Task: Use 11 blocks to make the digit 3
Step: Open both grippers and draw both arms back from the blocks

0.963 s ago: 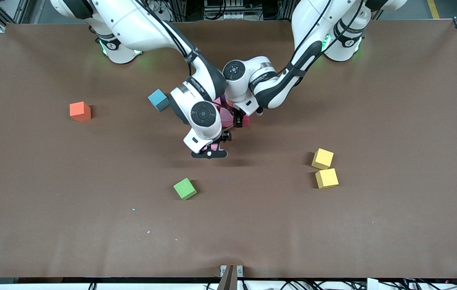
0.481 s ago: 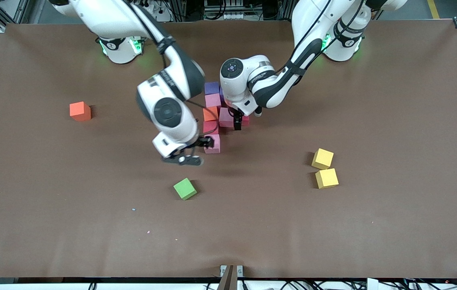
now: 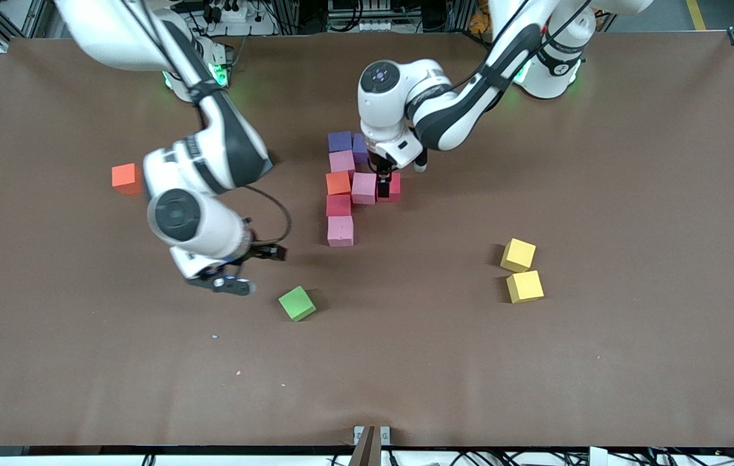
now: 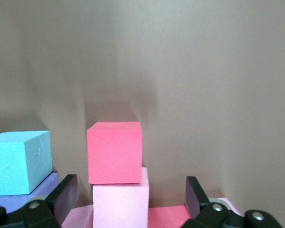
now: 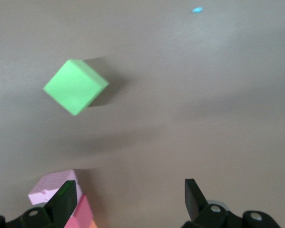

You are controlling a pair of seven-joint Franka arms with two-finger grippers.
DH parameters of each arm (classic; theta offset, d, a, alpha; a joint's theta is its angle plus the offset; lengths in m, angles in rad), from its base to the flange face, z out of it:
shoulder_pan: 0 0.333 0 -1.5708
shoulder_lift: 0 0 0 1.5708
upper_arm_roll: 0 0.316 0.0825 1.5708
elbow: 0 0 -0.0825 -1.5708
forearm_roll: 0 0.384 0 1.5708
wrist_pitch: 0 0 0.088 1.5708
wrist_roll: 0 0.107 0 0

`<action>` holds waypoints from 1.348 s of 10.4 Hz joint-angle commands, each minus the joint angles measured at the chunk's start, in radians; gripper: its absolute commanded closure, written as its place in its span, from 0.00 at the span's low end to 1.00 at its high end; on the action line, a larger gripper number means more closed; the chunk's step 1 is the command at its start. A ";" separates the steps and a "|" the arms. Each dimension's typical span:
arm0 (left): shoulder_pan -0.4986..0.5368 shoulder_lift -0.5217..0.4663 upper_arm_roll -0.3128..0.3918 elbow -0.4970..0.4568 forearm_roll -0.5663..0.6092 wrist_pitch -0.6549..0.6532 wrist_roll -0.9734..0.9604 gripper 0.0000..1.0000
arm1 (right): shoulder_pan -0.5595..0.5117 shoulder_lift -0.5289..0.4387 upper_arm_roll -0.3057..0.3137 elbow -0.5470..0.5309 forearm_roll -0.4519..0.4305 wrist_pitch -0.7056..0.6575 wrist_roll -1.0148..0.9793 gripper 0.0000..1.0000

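Several blocks touch in a cluster mid-table: a column of purple, pink, orange, red and pink. Beside the orange one lie a pink block and a red block. My left gripper hangs open low over these two; its wrist view shows the pink block between the open fingers, untouched. A light blue block shows there only. My right gripper is open and empty over bare table near the green cube.
A loose orange block lies toward the right arm's end. Two yellow blocks sit together toward the left arm's end. The right arm's forearm crosses the table beside the cluster. The green cube shows in the right wrist view.
The right arm has swung away from the cluster toward its own end, uncovering the column and hiding the light blue block. The left gripper's fingers have opened and the hand has lifted slightly.
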 commanded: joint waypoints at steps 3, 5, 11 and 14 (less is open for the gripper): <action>0.289 -0.042 -0.099 -0.022 0.028 -0.017 0.295 0.00 | -0.149 -0.115 0.013 -0.018 0.000 -0.124 -0.223 0.00; 0.399 -0.039 -0.099 0.025 0.025 -0.019 0.520 0.00 | -0.195 -0.138 0.013 -0.016 -0.010 -0.125 -0.251 0.00; 0.584 0.109 -0.088 0.226 0.025 -0.138 1.126 0.00 | -0.230 -0.180 0.013 -0.008 -0.063 -0.136 -0.253 0.00; 0.590 0.159 -0.038 0.271 0.031 -0.170 1.395 0.00 | -0.262 -0.206 0.015 0.010 -0.059 -0.150 -0.255 0.00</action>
